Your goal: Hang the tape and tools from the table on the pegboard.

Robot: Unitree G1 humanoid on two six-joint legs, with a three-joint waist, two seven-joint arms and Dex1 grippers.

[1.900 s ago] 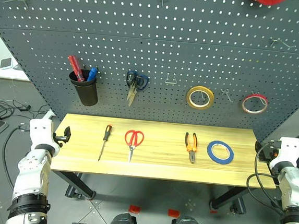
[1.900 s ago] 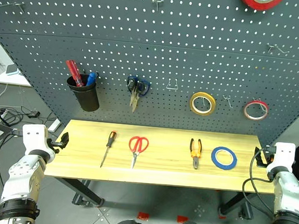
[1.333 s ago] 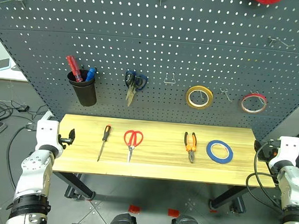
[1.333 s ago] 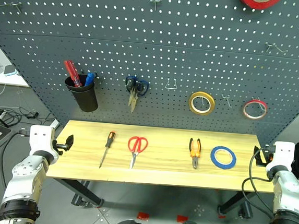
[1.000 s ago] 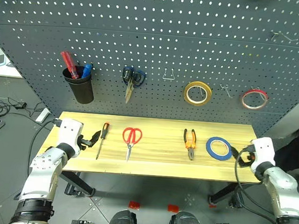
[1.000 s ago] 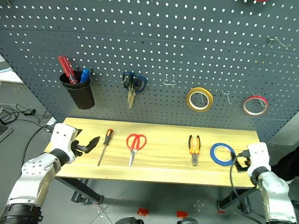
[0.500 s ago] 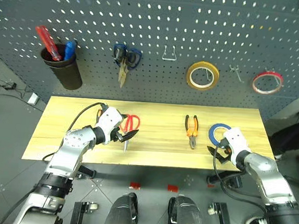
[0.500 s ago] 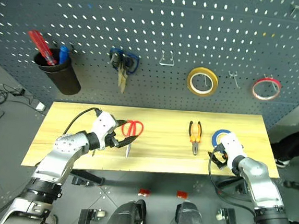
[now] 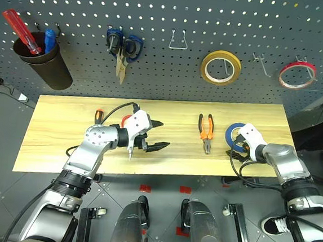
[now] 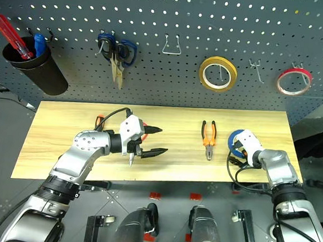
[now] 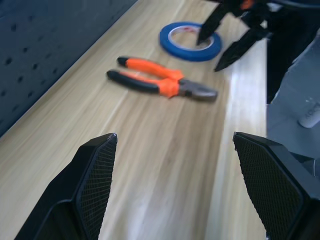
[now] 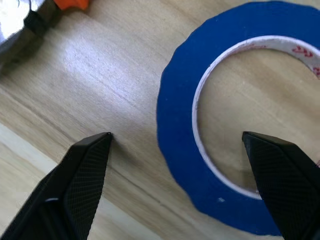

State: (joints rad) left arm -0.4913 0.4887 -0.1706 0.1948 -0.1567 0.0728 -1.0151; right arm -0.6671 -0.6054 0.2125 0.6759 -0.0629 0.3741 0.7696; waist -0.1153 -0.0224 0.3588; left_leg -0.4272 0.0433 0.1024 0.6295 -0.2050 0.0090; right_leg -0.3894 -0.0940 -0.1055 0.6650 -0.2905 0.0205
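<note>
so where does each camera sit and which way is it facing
Left eye and right eye views: on the head, looking forward and down at the table and pegboard; both arms show, with left gripper and right gripper.
Left wrist view: on the left wrist, looking along the table at the pliers; its own open jaws show.
Right wrist view: on the right wrist, looking down at the tape; its open jaws straddle the tape's near side.
Shared: both wrist views show the tape.

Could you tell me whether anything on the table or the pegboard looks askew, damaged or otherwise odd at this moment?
Nothing stands out. The pliers and blue tape lie flat on the table, and the blue scissors, yellow roll and red-rimmed roll hang straight on the pegboard. Both grippers are open and empty.
</note>
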